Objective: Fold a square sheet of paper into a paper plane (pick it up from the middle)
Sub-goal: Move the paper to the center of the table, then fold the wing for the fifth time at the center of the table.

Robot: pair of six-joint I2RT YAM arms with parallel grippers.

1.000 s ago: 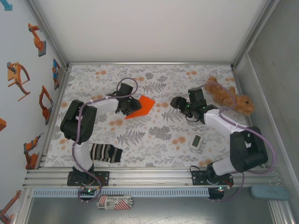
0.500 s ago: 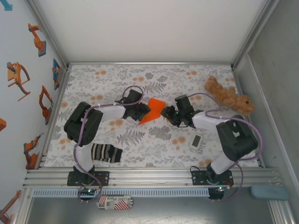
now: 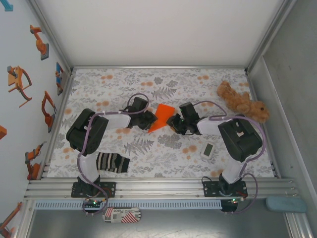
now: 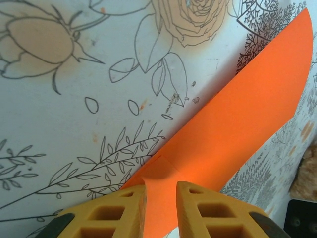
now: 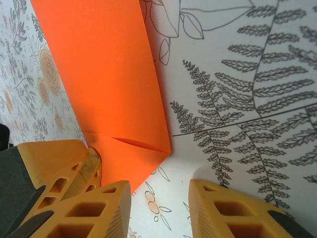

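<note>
**Mia:** What moved?

**Ben:** Both arms swung in to the middle. The right end effector (image 3: 173, 123) came over from near the plush toy (image 3: 242, 104). The left end effector (image 3: 150, 121) slid to the right, and the orange paper (image 3: 162, 115) went along with it.

**Mia:** Where is the paper now?

**Ben:** In the middle of the tabletop (image 3: 163, 84), right between the two end effectors.

**Mia:** What is it like?

**Ben:** Thin, smooth and bright orange. It is folded, wide at the top and pointy at the bottom left. One sharp crease runs by the corner at the right arm. On the left arm's side the edge looks curved.

**Mia:** Are they squeezing it?

**Ben:** The left one's two yellow fingers (image 4: 114, 213) stand a little apart, with the paper's edge in the thin gap. The right one's two fingers (image 5: 233, 213) are wide apart. The paper's corner sits by one finger, and bare tabletop shows between them.

**Mia:** Count the things!

**Ben:** One paper. One soft striped sock (image 3: 112, 162), black and white. One fluffy brown plush toy. One small white gadget (image 3: 208, 149). Two arms. The tabletop has grey leaves and pale orange flowers.
</note>
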